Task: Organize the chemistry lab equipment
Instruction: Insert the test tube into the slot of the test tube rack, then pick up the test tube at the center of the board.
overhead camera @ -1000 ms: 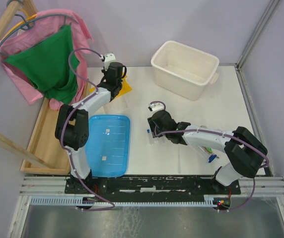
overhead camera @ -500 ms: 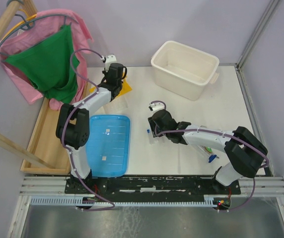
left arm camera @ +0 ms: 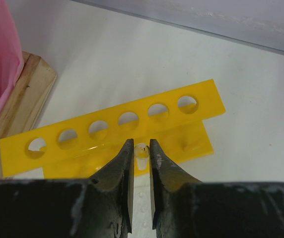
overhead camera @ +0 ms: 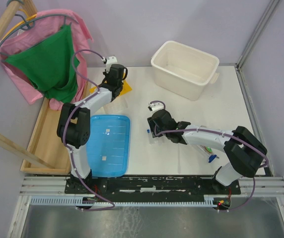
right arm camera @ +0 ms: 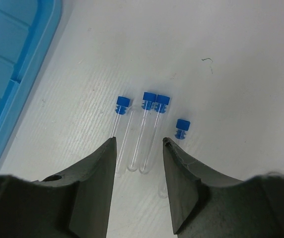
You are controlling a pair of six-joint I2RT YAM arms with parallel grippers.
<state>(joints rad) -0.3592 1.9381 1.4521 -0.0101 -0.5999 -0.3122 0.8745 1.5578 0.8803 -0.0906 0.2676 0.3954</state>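
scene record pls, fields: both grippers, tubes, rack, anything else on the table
left gripper: closed on a small clear tube, right over the rack
yellow rack: six holes, none filled in the wrist view; far left of the table
right gripper: open, poised over the loose tubes, gripping none
blue-capped tubes: four lying on the table, middle two side by side
blue tray: flat, near left, beside the left arm
white tub: far side, right of centre
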